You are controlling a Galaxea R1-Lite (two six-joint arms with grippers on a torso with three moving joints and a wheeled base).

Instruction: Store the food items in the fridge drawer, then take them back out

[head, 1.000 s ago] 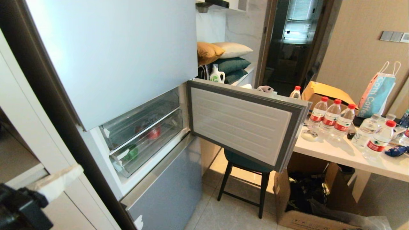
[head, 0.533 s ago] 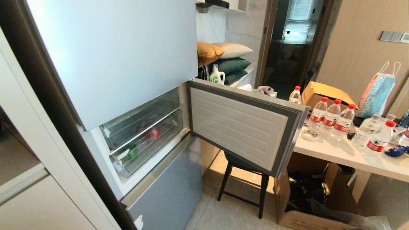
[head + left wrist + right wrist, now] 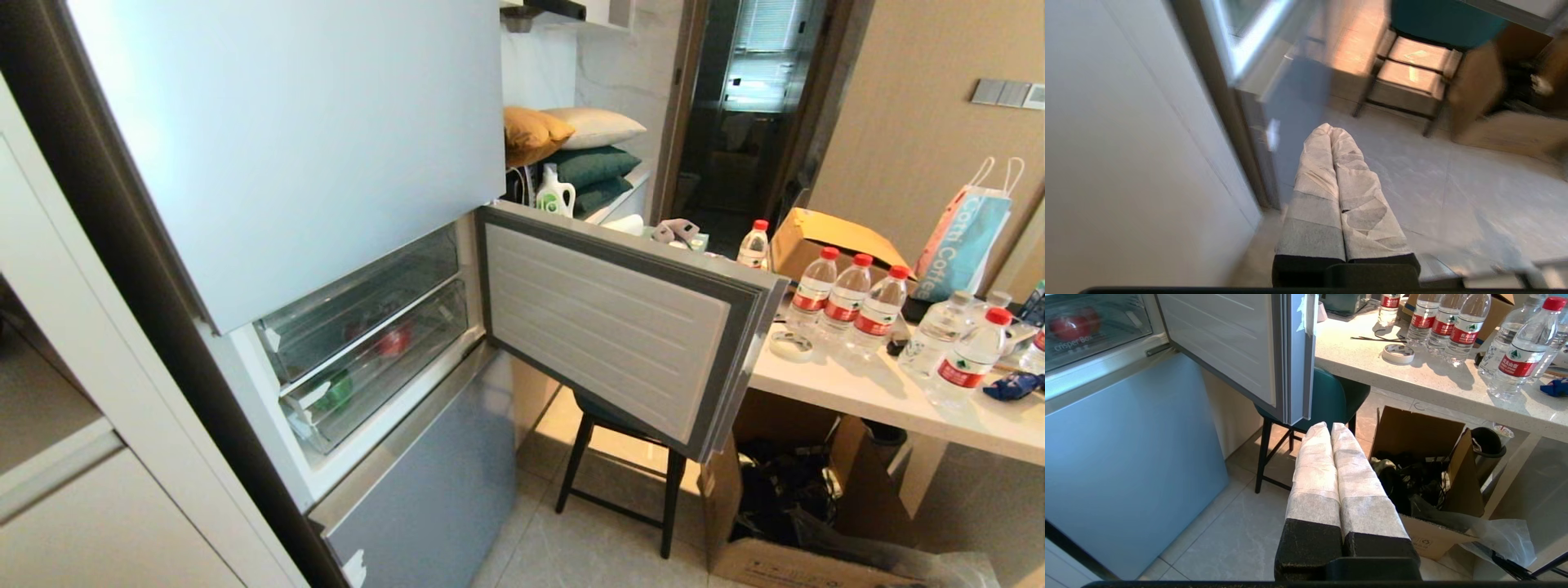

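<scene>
Drawers sit shut inside the open fridge, a green pepper (image 3: 333, 390) visible in the lower fridge drawer (image 3: 384, 371). Left gripper (image 3: 1331, 131) and right gripper (image 3: 1325, 428) both hang pressed closed, empty, above the floor.

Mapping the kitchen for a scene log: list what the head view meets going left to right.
White cabinet panel → clear plastic fridge drawer with whitish rim → open grey-edged white-lined fridge door → dark-legged teal-seated stool → open brown cardboard box on the floor → red-capped clear water bottle.
</scene>
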